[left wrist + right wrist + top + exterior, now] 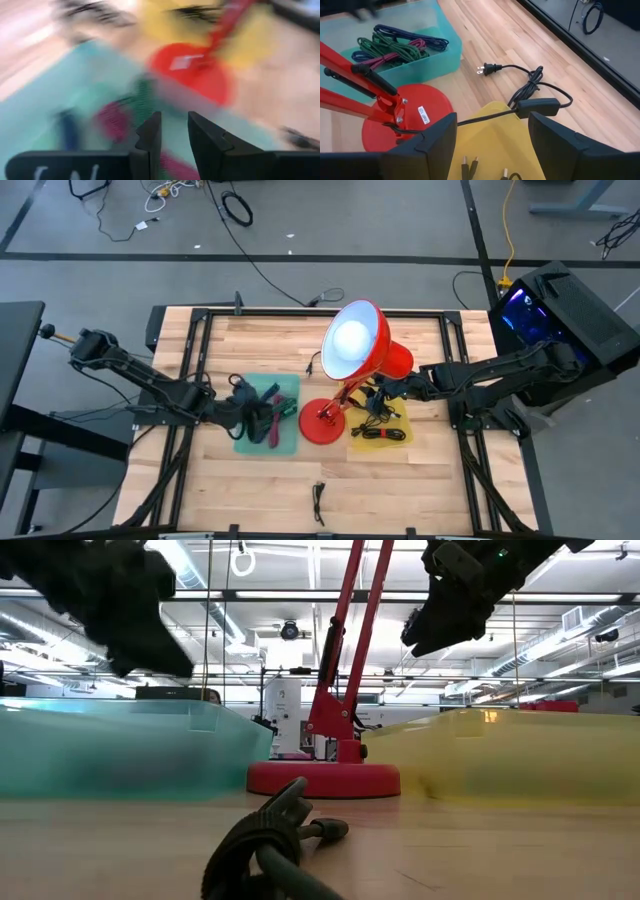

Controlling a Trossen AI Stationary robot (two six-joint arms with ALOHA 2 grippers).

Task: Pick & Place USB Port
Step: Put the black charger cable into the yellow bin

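Note:
A black coiled USB cable point(318, 502) lies loose on the wood near the table's near edge, and fills the foreground of the low view point(270, 850). Coloured cables point(395, 45) lie in the teal tray point(292, 442). Black cables point(378, 425) lie in the yellow tray point(490, 125). My left gripper point(172, 135) hovers over the teal tray point(60, 100) with a narrow gap between its fingers and nothing in it; its view is blurred. My right gripper point(492, 145) hangs wide open above the yellow tray, holding nothing.
A red desk lamp stands with its round base point(322, 423) between the two trays; its shade point(352, 340) reaches over the table's middle. The lamp's black cord with plug point(487, 69) and switch point(537, 106) lies behind the yellow tray. Bare wood lies along the near edge.

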